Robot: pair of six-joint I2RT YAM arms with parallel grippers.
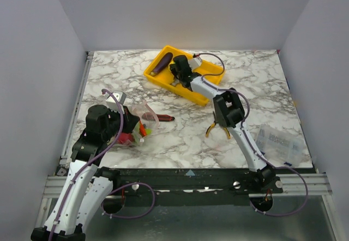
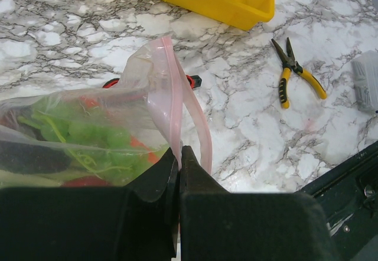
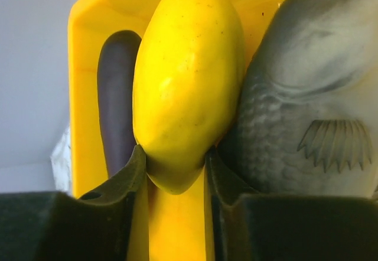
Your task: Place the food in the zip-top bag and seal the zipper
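Here, the right jaws reach into the yellow tray (image 1: 169,86) and are clamped on the narrow end of the yellow squash (image 3: 189,84), one finger pressing each side. Whether the squash is lifted off the tray floor cannot be told. Inside the tray, the grey fish (image 3: 295,113) lies against one side of the squash and the purple eggplant (image 3: 118,95) lies on the other side, next to the tray wall.

The zip-top bag (image 1: 143,115) rests on the counter (image 1: 185,137) in front of the tray and to its left. The left jaws are pressed together on the bag's mouth edge, pinching the pinkish zipper (image 2: 168,90) between them. Green grapes (image 2: 94,134) and bits of red show through the plastic.

A red-and-black pocket knife (image 1: 163,118) lies between the bag and the tray, just beside the bag. Yellow-handled pliers (image 2: 295,75) lie in front of the tray's near corner, well apart from the bag. A flat clear pouch (image 1: 278,140) sits well in front of the tray and to its right.
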